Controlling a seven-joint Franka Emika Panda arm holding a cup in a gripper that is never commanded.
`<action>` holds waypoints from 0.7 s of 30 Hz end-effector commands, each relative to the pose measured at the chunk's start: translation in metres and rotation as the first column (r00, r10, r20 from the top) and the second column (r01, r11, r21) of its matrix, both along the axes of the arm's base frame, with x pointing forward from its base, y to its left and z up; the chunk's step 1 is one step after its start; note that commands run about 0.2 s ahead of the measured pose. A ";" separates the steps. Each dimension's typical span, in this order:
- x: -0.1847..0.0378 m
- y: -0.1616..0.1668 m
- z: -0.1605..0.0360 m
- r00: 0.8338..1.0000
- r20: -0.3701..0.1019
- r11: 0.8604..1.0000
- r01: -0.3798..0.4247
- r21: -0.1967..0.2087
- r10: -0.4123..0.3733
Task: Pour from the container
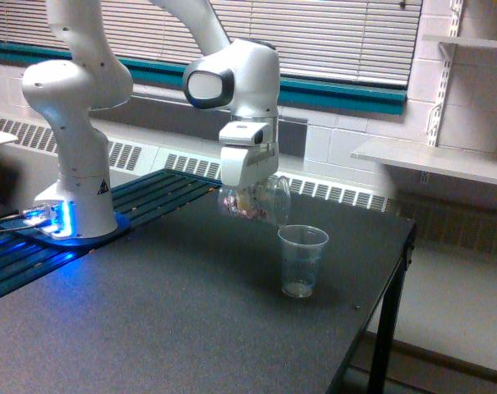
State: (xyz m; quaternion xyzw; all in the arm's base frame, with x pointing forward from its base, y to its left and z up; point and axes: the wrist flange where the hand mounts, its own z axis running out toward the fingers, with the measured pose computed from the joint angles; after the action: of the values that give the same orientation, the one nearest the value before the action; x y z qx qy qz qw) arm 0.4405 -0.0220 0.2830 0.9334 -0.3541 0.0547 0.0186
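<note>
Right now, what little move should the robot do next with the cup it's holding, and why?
Probably tip a bit further. The gripper holds the faceted cup on its side, mouth just above the rim of the ribbed cup, with reddish bits visible inside, so more tilt should spill them in.
</note>
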 end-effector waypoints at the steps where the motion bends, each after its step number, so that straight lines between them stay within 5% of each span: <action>1: 0.008 0.001 0.003 1.000 -0.015 1.000 0.005 -0.012 -0.006; 21: 0.023 0.007 0.002 0.995 -0.088 0.998 -0.048 -0.051 0.043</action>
State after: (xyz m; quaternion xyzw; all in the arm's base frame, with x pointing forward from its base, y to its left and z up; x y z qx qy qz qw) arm 0.4585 -0.0191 0.2840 0.9401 -0.3359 0.0292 0.0497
